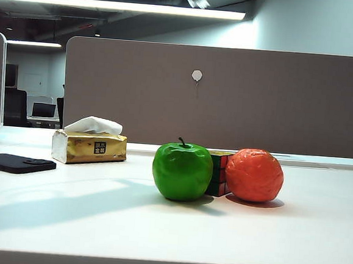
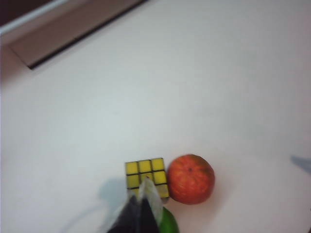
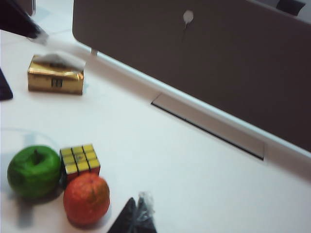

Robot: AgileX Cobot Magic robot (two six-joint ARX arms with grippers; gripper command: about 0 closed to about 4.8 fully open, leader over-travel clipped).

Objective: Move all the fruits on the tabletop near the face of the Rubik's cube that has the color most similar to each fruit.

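Nearest us, green apple (image 1: 182,171) and orange-red fruit (image 1: 254,175) flank the Rubik's cube (image 1: 219,172) on the tabletop (image 1: 156,228), seemingly placed. We hold both high: left gripper (image 2: 146,206) looks closed and empty, right gripper (image 3: 137,216) too; retreat gently.

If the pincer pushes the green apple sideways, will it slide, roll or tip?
The green apple is round and glossy, so it would probably roll, and pads might slip. Its stem is slightly tilted, perhaps making it wobble. The Rubik's cube beside it could block rolling that way.
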